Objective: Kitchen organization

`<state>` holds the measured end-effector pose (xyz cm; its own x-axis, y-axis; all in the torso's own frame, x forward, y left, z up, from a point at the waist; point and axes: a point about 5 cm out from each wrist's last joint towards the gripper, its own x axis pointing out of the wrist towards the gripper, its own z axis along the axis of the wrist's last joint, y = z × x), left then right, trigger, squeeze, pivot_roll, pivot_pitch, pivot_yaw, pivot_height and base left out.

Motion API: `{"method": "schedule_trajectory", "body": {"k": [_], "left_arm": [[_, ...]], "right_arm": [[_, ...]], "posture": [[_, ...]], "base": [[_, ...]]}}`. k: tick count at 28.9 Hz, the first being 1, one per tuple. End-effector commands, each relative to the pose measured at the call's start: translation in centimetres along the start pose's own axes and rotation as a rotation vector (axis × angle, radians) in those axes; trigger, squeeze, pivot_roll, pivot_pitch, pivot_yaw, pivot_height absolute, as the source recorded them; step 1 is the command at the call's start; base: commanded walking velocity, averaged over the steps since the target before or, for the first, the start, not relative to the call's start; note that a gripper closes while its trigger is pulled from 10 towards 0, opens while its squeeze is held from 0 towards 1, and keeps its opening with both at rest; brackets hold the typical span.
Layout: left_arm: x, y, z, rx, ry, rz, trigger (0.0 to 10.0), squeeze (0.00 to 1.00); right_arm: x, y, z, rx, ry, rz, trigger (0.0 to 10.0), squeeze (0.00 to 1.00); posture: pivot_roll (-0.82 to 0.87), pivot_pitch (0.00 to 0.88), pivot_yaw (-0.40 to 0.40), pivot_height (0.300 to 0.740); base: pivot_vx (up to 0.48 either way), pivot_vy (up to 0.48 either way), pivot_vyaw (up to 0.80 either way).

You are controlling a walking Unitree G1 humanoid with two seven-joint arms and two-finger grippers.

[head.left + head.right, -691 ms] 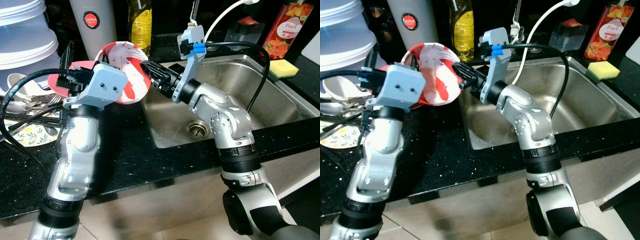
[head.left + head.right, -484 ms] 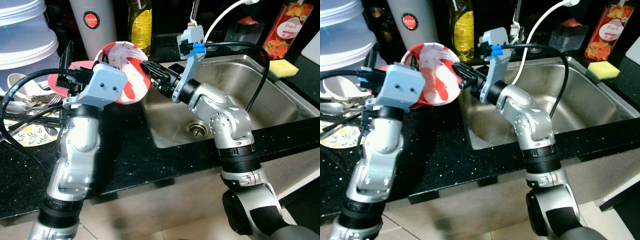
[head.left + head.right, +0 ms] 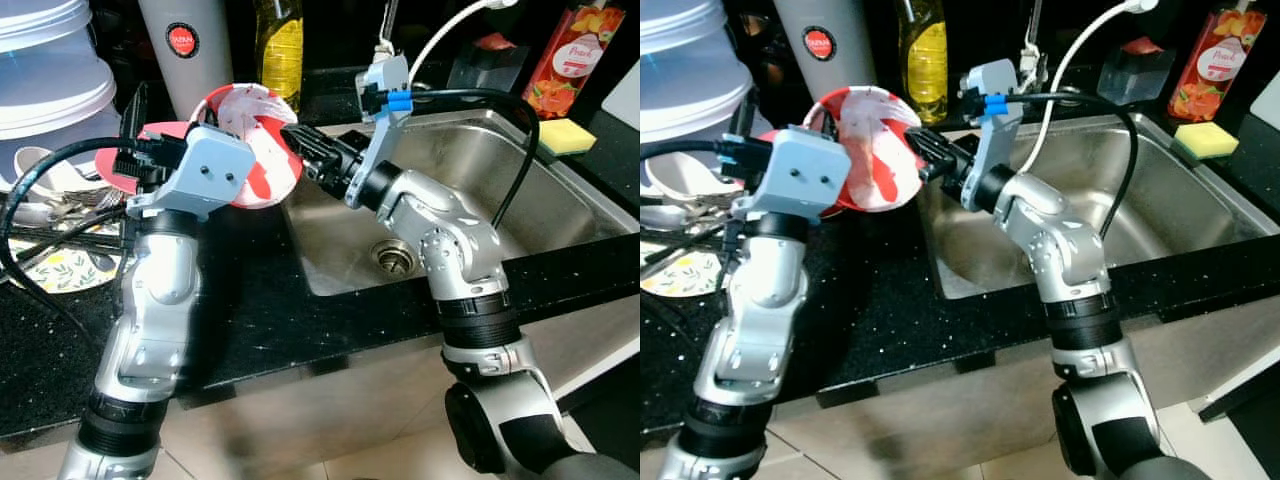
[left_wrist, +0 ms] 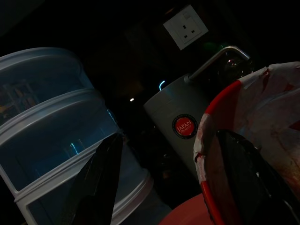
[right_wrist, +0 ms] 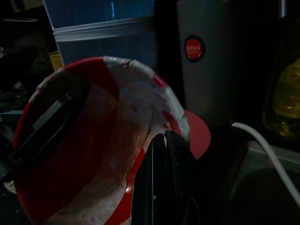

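We've got the red-and-white bowl tipped up above the black bench, beside the sink. Left jaws straddle its rim, 1 finger in, 1 out, apart. Right jaws look together on the opp. rim, prob. a handover w/ both arms steadying. Crowded behind: grey flask, oil bottle, dishes on our left. Sink basin's the open room
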<state>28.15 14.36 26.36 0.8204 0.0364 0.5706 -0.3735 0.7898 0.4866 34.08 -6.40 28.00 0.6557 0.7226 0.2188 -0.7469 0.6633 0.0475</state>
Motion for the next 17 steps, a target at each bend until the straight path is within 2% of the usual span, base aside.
{"method": "schedule_trajectory", "body": {"k": [1, 2, 5, 6, 9, 12, 13, 14, 15, 17], "left_arm": [[0.2, 0.2, 0.2, -0.022, -0.016, 0.019, 10.0, 0.00], [0.2, 0.3, 0.0, -0.027, -0.003, 0.025, 10.0, 0.00], [0.1, 0.4, -0.2, -0.031, 0.011, 0.031, 10.0, 0.00], [0.1, 0.6, -0.5, -0.042, 0.031, 0.045, 10.0, 0.00], [0.2, 1.1, -1.0, -0.065, 0.071, 0.074, 10.0, 0.00], [0.2, 1.2, -1.1, -0.066, 0.071, 0.076, 10.0, 0.00], [0.3, 1.2, -1.0, -0.072, 0.069, 0.073, 10.0, 0.66], [0.3, 1.2, -1.0, -0.077, 0.068, 0.071, 10.0, 0.66], [0.3, 1.2, -0.9, -0.083, 0.064, 0.065, 10.0, 1.00], [0.3, 1.2, -0.9, -0.083, 0.064, 0.065, 10.0, 1.00]], "right_arm": [[0.0, -0.7, -0.1, -0.028, 0.006, -0.054, 10.0, 0.00], [-0.2, -0.6, 0.1, -0.023, -0.013, -0.037, 0.0, 0.00], [-0.4, -0.4, 0.2, -0.016, -0.035, -0.015, 0.0, 0.00], [-0.5, -0.6, 0.2, -0.031, -0.032, -0.039, 10.0, 0.00], [-0.6, -1.1, 0.1, -0.098, -0.034, -0.110, 10.0, 0.00], [-0.6, -1.3, 0.0, -0.095, -0.037, -0.123, 10.0, 0.02], [-0.6, -1.1, 0.0, -0.074, -0.041, -0.102, 10.0, 1.00], [-0.6, -1.0, 0.0, -0.060, -0.044, -0.085, 10.0, 1.00], [-0.5, -1.0, 0.1, -0.063, -0.050, -0.092, 10.0, 1.00], [-0.5, -1.0, 0.1, -0.063, -0.050, -0.092, 10.0, 1.00]], "posture": [[-0.01, 0.000, -0.043, 0.740], [-0.01, 0.000, -0.041, 0.740], [-0.01, 0.000, -0.041, 0.740], [-0.01, 0.000, -0.039, 0.740], [-0.01, 0.000, -0.040, 0.740], [-0.01, 0.000, -0.040, 0.740], [0.00, 0.000, -0.039, 0.740], [0.00, 0.000, -0.039, 0.740], [-0.01, 0.000, -0.038, 0.740], [-0.01, 0.000, -0.038, 0.740]], "base": [[0.000, 0.000, 0.00], [0.000, 0.000, 0.00], [0.000, 0.000, 0.00], [0.000, 0.000, 0.00], [0.000, 0.000, 0.00], [0.000, 0.000, 0.00], [0.000, 0.000, 0.00], [0.000, 0.000, 0.00], [0.000, 0.000, 0.00], [0.000, 0.000, 0.00]]}}
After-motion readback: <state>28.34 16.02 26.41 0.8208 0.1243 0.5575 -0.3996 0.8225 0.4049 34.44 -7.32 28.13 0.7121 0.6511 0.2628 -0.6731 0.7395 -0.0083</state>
